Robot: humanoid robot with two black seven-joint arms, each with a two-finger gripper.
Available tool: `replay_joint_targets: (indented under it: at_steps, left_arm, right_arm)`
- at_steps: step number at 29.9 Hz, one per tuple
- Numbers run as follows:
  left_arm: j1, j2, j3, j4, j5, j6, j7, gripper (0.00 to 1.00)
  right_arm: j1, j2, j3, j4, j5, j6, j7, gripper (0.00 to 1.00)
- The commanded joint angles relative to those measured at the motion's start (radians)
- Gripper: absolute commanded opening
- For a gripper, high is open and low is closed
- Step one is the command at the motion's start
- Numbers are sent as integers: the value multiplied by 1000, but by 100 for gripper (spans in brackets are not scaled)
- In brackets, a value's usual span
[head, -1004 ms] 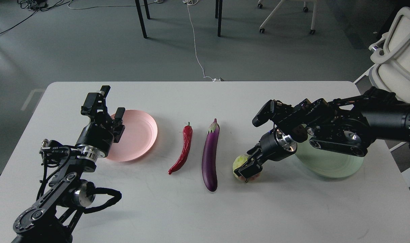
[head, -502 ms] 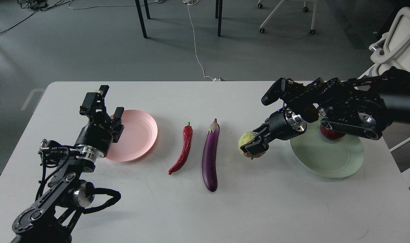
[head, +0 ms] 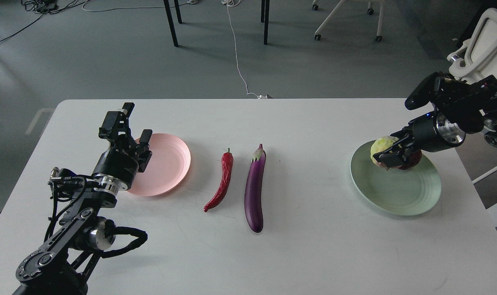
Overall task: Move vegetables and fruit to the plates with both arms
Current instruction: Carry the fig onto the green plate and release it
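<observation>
On the right: your right gripper (head: pixel 389 157) is closed on the apple (head: pixel 382 146), holding it over the back of the green plate (head: pixel 396 192).
Right of the apple: a bit of the red pomegranate (head: pixel 414 160) shows on that plate.
Left side: your left gripper (head: pixel 134 127) is open, above the left edge of the pink plate (head: pixel 166 164).
Table middle: the chili (head: pixel 222 182) and the eggplant (head: pixel 254 188) lie side by side, not touching.
</observation>
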Motion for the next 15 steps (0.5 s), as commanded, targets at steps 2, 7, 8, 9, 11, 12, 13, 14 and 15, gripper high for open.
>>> replay_joint_targets:
  at_steps: [2, 7, 8, 9, 11, 12, 13, 14, 15]
  left_arm:
    - [-1, 16, 0, 0, -3, 1, 2, 98]
    - [-1, 29, 2, 0, -6, 1, 2, 98]
    - [-1, 29, 2, 0, -8, -1, 2, 98]
    - [-3, 30, 2, 0, -6, -3, 2, 98]
    - [-3, 47, 9, 0, -8, -13, 3, 98]
    - [-4, 62, 17, 0, -8, -28, 3, 98]
    - [-4, 77, 20, 0, -6, -47, 2, 98]
    - [-7, 90, 25, 0, -6, -67, 2, 98]
    - [-16, 102, 26, 0, -5, -90, 2, 98]
  right_arm:
    - [-54, -23, 11, 4, -1, -4, 0, 65]
    - [-97, -26, 40, -3, 0, -4, 0, 89]
    - [-99, -31, 49, -3, 0, -5, 0, 93]
    - [-100, -40, 60, -2, 0, -5, 0, 93]
    - [-100, -51, 84, -2, 5, -7, 0, 94]
    - [-102, -54, 103, 1, 9, -7, 0, 94]
    - [-102, -56, 120, 4, 14, -10, 0, 95]
    - [-106, -62, 136, 7, 23, -13, 0, 95]
    - [-114, -69, 159, 14, 40, -15, 0, 95]
